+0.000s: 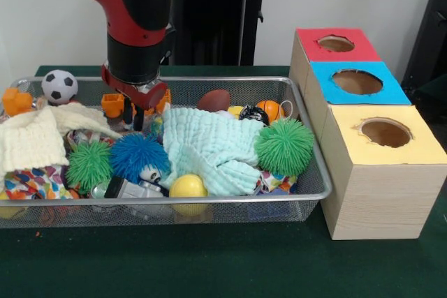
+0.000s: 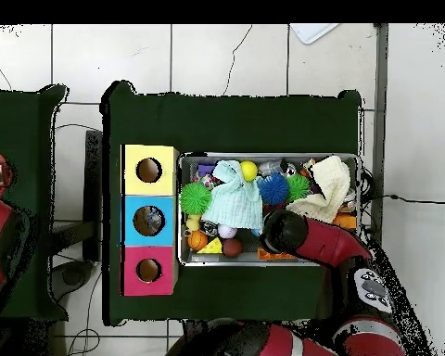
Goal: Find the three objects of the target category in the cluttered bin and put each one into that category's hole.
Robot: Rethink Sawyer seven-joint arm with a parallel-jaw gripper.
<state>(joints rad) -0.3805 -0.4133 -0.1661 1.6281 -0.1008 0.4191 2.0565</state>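
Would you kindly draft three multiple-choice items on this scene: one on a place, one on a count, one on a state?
1. Where does the soccer ball lie in the front view?
A. the bin's far left corner
B. on the yellow box
C. on the table by the boxes

2. How many holed boxes stand beside the bin?
A. two
B. three
C. four

3. The light green cloth is
A. folded flat
B. crumpled over toys
C. hanging from the gripper

Key: 1 A, it sits by the far left rim. 2 B, red, blue, yellow. 3 B, it is heaped mid-bin.
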